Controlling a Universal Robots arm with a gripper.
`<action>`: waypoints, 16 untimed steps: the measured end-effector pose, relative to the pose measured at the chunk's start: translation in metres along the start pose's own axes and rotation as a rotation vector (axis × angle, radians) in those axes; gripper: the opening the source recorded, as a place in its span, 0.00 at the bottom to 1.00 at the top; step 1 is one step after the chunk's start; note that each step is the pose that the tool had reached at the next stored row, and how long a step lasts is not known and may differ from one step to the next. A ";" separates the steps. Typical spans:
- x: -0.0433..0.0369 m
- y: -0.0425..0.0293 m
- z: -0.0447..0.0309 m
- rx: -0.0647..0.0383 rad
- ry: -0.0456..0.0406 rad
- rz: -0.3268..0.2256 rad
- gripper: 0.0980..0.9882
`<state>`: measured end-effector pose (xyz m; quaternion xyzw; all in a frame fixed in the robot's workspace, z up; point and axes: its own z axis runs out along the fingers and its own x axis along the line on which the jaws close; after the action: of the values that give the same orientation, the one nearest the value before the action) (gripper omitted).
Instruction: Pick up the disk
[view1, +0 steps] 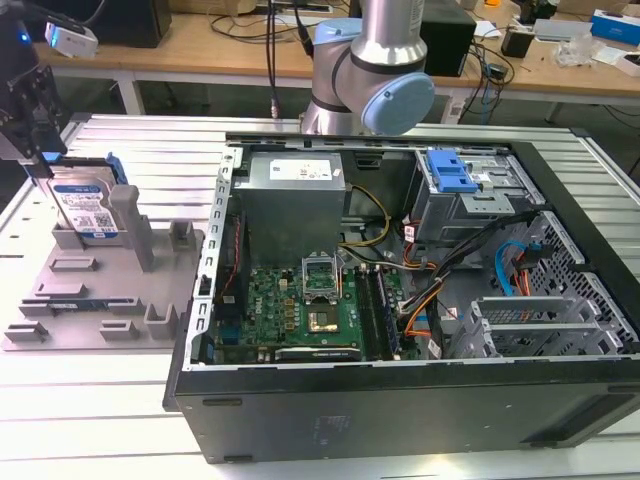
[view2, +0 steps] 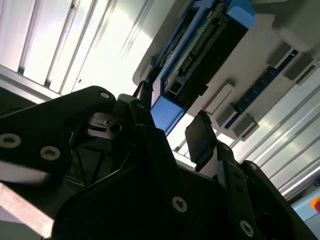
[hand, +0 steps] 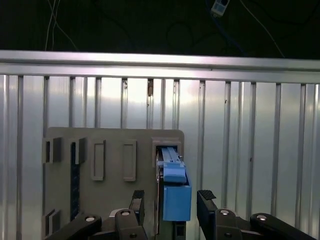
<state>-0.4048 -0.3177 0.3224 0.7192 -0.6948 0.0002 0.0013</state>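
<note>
Black two-fingered gripper (view1: 38, 160) hangs with its fingers (hand: 205, 200) spread wide, holding nothing. Right beneath it, reaching up into the gap between those fingers, stands the disk (view1: 85, 212), a flat silver hard drive with a blue-and-white label and blue plastic rails, set up on its edge. In the first wrist view the disk's blue end sits between the two fingers with a thin strip of space on either side, so they flank it without gripping it. In the second wrist view one pad stands clearly apart from the blue rail. How close the other finger comes there I cannot tell.

The disk stands in a slot of a grey plastic fixture tray with upright posts (view1: 100, 310), which spreads out below the gripper. One tall post rises just beside the disk. The tray lies on a table of ribbed silver metal slats (view1: 90, 420).

Farther off from the gripper, beside the tray, a black computer case (view1: 400, 420) lies open on its side. Inside it are a green circuit board (view1: 300, 300), a silver box-shaped power supply (view1: 290, 195) and bundles of coloured cables. At the case's back right corner sits a blue plastic drive-bay bracket on a silver metal cage (view1: 450, 172). Behind the case rises the arm's silver and pale-blue body (view1: 385, 85), and beyond that, wooden benches (view1: 250, 55) strewn with cables and boxes.
</note>
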 end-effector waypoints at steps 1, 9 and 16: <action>0.0000 0.0001 0.0004 0.000 0.0000 -0.004 0.50; -0.0005 0.0010 0.0057 0.003 0.0001 -0.006 0.50; -0.0014 0.0018 0.0105 0.003 0.0001 -0.006 0.50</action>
<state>-0.4067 -0.3163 0.3120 0.7212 -0.6927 0.0013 0.0002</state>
